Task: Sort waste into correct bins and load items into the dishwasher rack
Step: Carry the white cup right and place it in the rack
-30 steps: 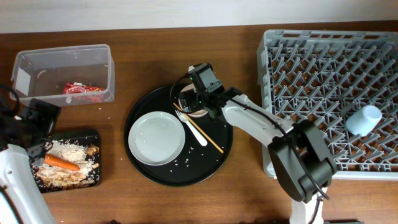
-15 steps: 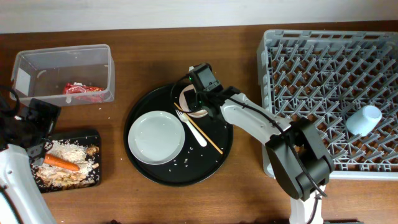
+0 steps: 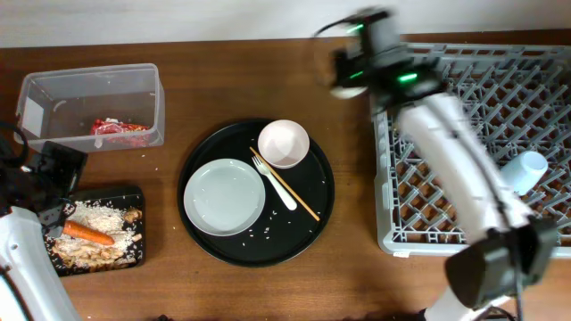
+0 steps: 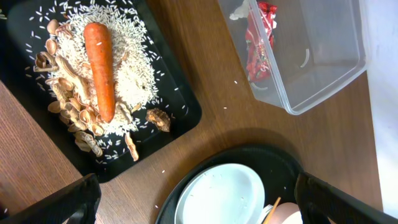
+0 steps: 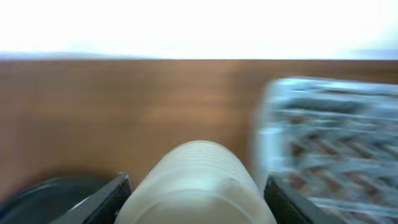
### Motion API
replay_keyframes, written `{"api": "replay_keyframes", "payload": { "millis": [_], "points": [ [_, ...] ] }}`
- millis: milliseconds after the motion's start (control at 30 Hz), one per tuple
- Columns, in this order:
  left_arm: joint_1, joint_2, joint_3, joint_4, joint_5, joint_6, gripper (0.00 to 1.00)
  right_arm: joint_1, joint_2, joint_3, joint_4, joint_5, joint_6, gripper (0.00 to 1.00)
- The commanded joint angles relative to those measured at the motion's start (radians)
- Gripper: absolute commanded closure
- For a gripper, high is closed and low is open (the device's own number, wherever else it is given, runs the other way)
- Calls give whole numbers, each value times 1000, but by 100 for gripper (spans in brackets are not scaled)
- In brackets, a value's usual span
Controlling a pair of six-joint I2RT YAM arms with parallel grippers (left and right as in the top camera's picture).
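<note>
Only the right wrist view shows clearly what the right gripper carries. Its jaws press on the sides of the small white cup, over bare wood beside the dishwasher rack. Overhead, that arm is a blur at the rack's corner.

The left wrist view shows the left gripper spread wide and empty, and a brown chunk near the carrot in the black tray.

Only the overhead view shows the light blue cup in the rack.
</note>
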Motion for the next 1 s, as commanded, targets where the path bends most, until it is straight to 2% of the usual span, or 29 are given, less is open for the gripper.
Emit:
{"api": "replay_keyframes", "payload": {
  "millis": [0, 133, 333, 567, 667, 733, 767, 967],
  "points": [
    [5, -3, 0, -2, -7, -13, 1, -223, -42, 31, -52, 25, -30, 38],
    [5, -3, 0, -2, -7, -13, 1, -436, -25, 30, -86, 24, -104, 37],
    [5, -3, 0, -1, -7, -13, 1, -583, 53, 29, -84, 25, -106, 36],
    [5, -3, 0, -1, -7, -13, 1, -627, 175, 29, -98, 37, -106, 31],
    [5, -3, 0, -1, -7, -13, 1, -628, 179, 29, -100, 44, -106, 25],
    [5, -3, 0, -1, -7, -13, 1, -628, 179, 29, -102, 44, -117, 14],
    [5, -3, 0, -1, -7, -13, 1, -629, 179, 29, -109, 45, -126, 12],
    [5, -3, 0, -2, -7, -13, 1, -623, 122, 31, -149, 54, -110, 7]
  ]
}}
